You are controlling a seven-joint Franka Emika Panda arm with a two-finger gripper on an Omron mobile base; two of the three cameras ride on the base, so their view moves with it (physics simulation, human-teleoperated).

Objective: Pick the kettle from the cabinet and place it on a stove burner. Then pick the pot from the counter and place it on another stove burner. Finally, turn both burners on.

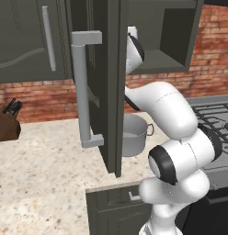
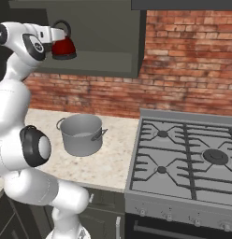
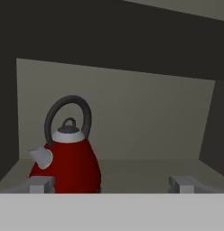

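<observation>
The gripper [image 3: 111, 182] stands spread wide, holding nothing, its left fingertip [image 3: 41, 183] just before the red kettle [image 3: 68, 164]. The kettle sits upright on the open cabinet's shelf [image 2: 104, 63], seemingly untouched. Below, the pot [image 2: 82, 134] rests on the counter [image 2: 113, 158], beside the stove burners [image 2: 162, 134].

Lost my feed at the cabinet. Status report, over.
Gripper open, at cabinet shelf. Kettle upright on shelf, off toward one fingertip, not held. Pot on counter. Cabinet door open; nothing between gripper and kettle.
</observation>
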